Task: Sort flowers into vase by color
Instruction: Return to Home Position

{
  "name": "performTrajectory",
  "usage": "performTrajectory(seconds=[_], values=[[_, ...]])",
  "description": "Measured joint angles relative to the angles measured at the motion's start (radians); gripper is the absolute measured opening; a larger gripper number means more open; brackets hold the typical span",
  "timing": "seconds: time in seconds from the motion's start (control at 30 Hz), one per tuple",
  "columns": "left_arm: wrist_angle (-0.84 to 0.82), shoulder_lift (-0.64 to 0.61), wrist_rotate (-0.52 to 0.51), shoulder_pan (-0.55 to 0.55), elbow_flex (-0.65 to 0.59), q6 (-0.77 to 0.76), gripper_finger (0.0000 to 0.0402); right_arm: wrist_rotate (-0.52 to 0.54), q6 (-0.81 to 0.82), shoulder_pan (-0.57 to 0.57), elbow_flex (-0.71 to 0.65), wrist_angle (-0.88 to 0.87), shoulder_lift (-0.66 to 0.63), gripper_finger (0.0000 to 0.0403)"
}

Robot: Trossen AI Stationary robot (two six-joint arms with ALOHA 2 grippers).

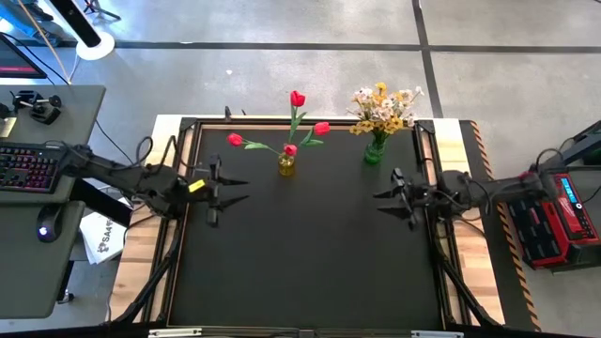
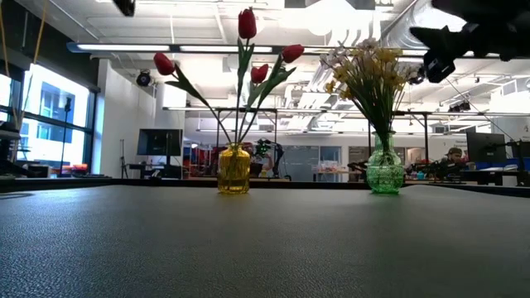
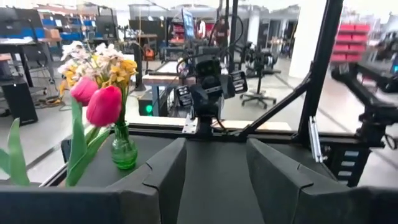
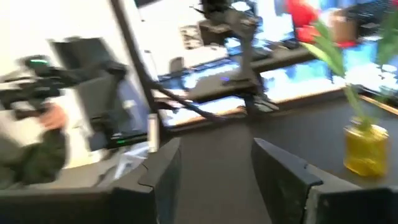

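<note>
Several red tulips stand with their stems in a small yellow vase near the table's far edge; the vase rests on the black mat. Yellow and white blossom sprays stand together in a green vase, right of the yellow one, also seen in the low view. My left gripper hovers open at the table's left side, level, pointing right. My right gripper hovers open at the right side, pointing left. Both hold nothing.
The black mat lies bare between the two grippers and toward the near edge. A desk with a keyboard stands left of the table, a red and black case to its right.
</note>
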Motion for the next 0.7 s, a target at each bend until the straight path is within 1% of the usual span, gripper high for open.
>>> performTrajectory(seconds=[0.07, 0.13, 0.23, 0.33, 0.4, 0.5, 0.7], values=[[0.032, -0.045, 0.000, 0.000, -0.050, -0.008, 0.0151, -0.069, -0.003, -0.038, -0.015, 0.006, -0.038, 0.0174], [0.033, -0.090, -0.004, 0.000, -0.095, -0.016, 0.0146, -0.090, -0.020, -0.067, -0.025, 0.007, -0.063, 0.0170], [0.031, -0.164, -0.041, 0.000, -0.170, -0.019, 0.0138, -0.102, -0.080, -0.091, -0.026, -0.019, -0.087, 0.0166], [0.035, -0.234, -0.109, 0.001, -0.247, -0.027, 0.0132, -0.116, -0.144, -0.101, -0.026, -0.034, -0.106, 0.0165], [0.035, -0.287, -0.140, 0.001, -0.295, -0.042, 0.0131, -0.126, -0.158, -0.103, -0.026, -0.045, -0.115, 0.0165], [0.035, -0.371, -0.144, 0.000, -0.353, -0.059, 0.0130, -0.127, -0.149, -0.101, -0.026, -0.067, -0.127, 0.0165], [0.003, -0.538, -0.149, -0.011, -0.455, -0.015, 0.0130, -0.127, -0.121, -0.098, -0.027, -0.066, -0.129, 0.0165]])
